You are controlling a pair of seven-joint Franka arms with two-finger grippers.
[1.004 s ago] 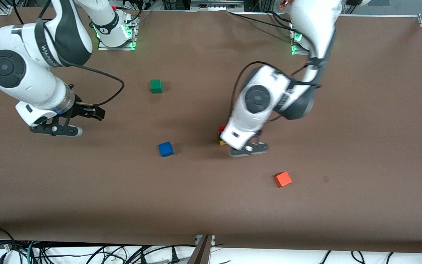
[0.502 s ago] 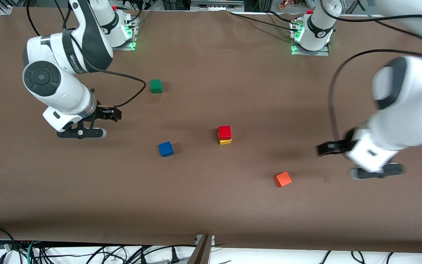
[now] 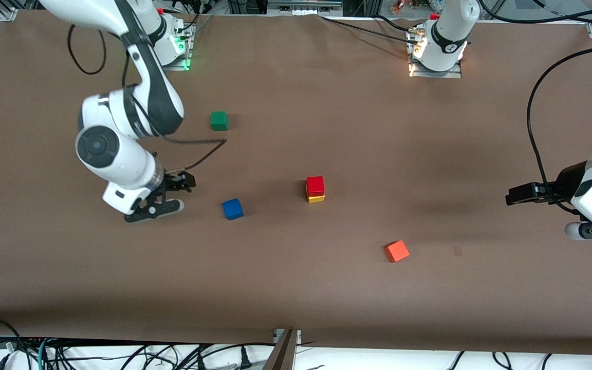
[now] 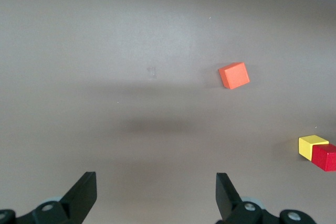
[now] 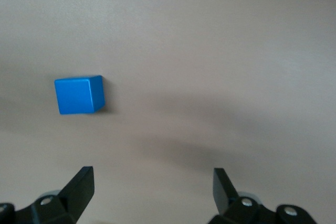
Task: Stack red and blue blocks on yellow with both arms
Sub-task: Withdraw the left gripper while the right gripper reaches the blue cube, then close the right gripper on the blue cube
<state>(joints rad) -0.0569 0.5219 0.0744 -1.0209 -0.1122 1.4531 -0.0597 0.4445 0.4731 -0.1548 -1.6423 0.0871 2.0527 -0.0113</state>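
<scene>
The red block (image 3: 315,184) sits on the yellow cube (image 3: 316,198) near the table's middle; both also show in the left wrist view, red (image 4: 326,157) and yellow (image 4: 312,146). The blue block (image 3: 233,209) lies alone on the table beside the stack, toward the right arm's end. My right gripper (image 3: 187,182) is open and empty over the table close beside the blue block, which shows in its wrist view (image 5: 80,95) ahead of the open jaws (image 5: 153,190). My left gripper (image 3: 511,197) is open and empty (image 4: 156,192) over the table at the left arm's end.
A green cube (image 3: 219,121) lies farther from the front camera than the blue block. An orange cube (image 3: 396,251) lies nearer to the camera than the stack and shows in the left wrist view (image 4: 234,75). The brown table (image 3: 296,288) runs wide around them.
My left gripper has left the red block on the yellow cube and swung away to its own end of the table. My right gripper has moved toward the blue block.
</scene>
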